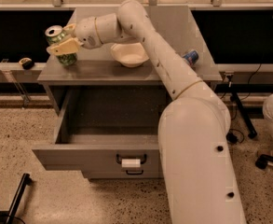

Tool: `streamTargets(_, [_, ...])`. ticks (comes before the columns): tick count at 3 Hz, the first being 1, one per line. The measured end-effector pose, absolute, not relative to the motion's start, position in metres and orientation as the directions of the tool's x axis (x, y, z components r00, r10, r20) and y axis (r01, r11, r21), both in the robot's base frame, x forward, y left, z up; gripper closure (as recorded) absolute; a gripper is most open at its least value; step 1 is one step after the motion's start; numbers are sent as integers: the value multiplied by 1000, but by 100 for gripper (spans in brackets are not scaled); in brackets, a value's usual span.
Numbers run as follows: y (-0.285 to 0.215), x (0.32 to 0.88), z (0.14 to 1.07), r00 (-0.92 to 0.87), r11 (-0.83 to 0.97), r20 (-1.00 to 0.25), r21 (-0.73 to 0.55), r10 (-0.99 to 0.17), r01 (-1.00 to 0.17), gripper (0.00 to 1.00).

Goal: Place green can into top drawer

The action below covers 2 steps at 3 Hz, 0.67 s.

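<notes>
The green can with its silver top is at the front left corner of the cabinet top, leaning to the left. My gripper is closing on it, one cream finger across its front and the other behind it. I cannot tell whether the can's base still touches the surface. The top drawer is pulled open below, its grey inside empty. Its front carries a dark handle with a white label.
A white bowl sits on the cabinet top right of the can. A blue-and-silver can lies behind my arm at the right. A small dark object rests on the left ledge. A black stand leg is on the floor at lower left.
</notes>
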State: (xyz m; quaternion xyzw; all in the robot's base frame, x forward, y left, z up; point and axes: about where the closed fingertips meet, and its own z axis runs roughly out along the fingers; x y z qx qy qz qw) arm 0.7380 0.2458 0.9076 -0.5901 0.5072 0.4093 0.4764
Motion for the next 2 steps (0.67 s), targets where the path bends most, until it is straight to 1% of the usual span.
streamTargets(1, [228,725,933,266,-60,-955,-260,-130,-964,84])
streamTargets(2, [182,710,965,348,-9,-925,-350,-155,-937,100])
